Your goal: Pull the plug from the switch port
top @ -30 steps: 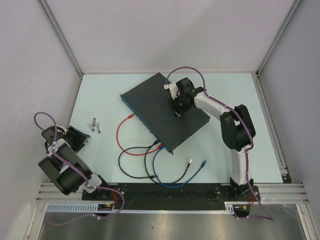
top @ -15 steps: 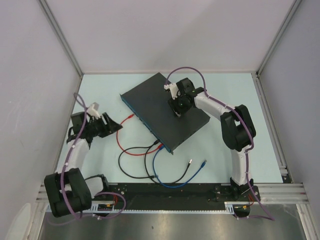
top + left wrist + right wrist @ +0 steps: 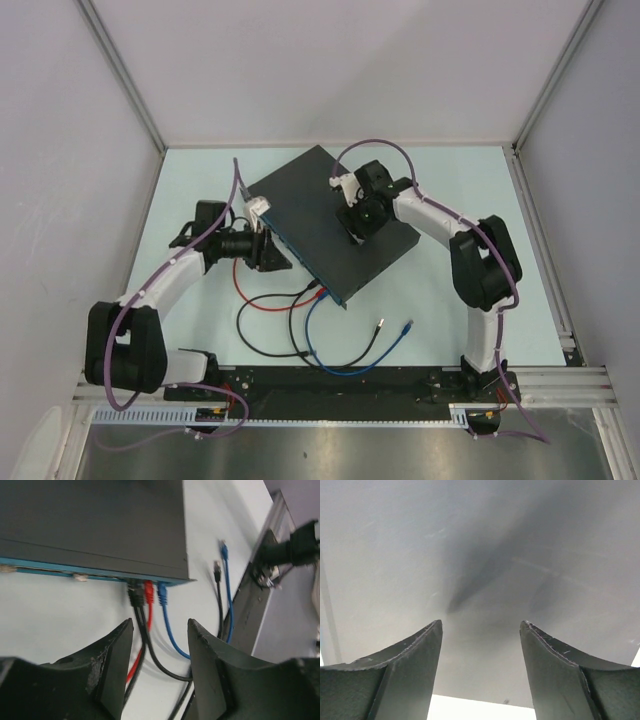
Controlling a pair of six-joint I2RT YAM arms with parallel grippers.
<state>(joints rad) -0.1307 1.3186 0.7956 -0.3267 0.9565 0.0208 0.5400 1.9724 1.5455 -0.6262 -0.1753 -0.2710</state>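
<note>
Pale table (image 3: pixel 450 200), grey walls (image 3: pixel 330 60). The right tool (image 3: pixel 481 623), open and empty, hides part of the switch (image 3: pixel 300 195). The left tool (image 3: pixel 160 622) is also open and empty.

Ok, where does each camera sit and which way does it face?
Top external: above and behind, looking down; both arms show whole, left gripper beside the switch, right gripper over it.
Left wrist: faces the switch's teal edge, with black plug, red plug, blue plug; left fingers below.
Right wrist: close on the switch's top; right fingers below.
Shared: all show the switch.
</note>
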